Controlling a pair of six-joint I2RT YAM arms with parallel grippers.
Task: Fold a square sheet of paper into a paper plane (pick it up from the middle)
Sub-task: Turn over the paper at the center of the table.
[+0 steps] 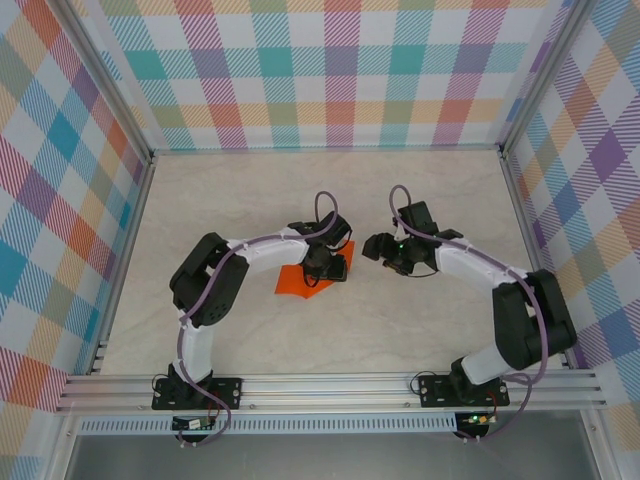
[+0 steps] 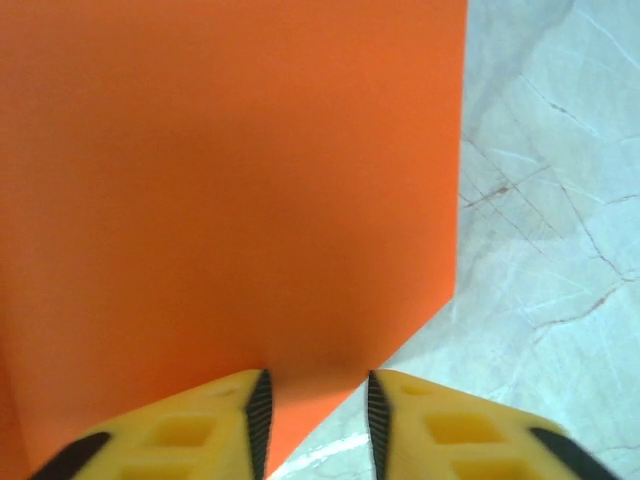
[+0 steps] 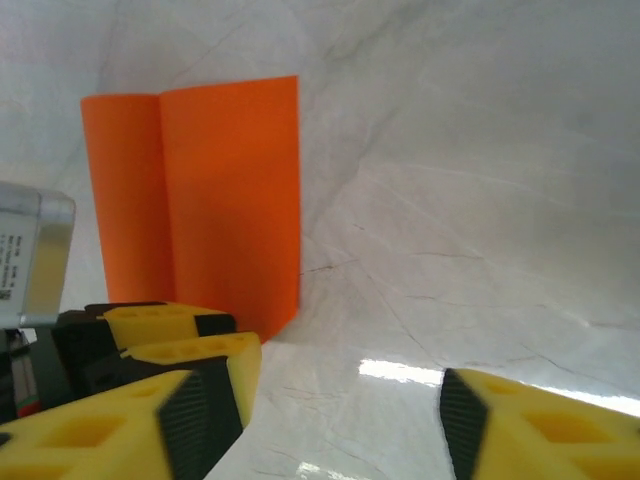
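Note:
The square sheet of paper lies bright orange on the table, partly under my left gripper. In the left wrist view the paper spreads wide ahead, and its near corner runs into the gap of my left gripper. The yellow fingers stand a little apart and the pads do not press the sheet. In the right wrist view the paper shows one vertical crease. My right gripper hovers just right of the sheet. Its jaws stand wide open over bare table.
The pale marble-patterned table is boxed in by plaid walls. An aluminium rail carries both arm bases at the near edge. The left gripper's yellow fingers sit close to my right gripper's left finger.

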